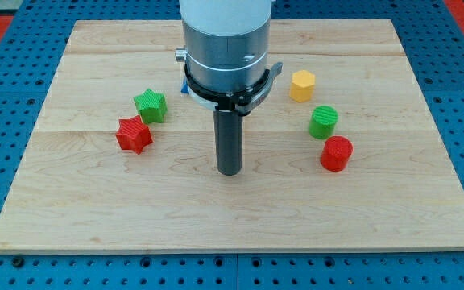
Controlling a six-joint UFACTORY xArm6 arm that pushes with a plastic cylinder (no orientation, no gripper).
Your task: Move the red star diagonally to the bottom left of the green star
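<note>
No gripper here: my tip, a smooth dark rod, rests on the pale wooden desk. The ridged plastic red star touches the green star at its bottom left, well left of my tip.

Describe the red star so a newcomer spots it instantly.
Start at the wooden board and go to its left half, well left of my tip. Two star blocks touch there; the red star is the lower-left one, below the green star.

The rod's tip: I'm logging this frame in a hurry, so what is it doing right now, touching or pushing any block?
My tip: touching nothing, to the view's right of the red star and green star.
</note>
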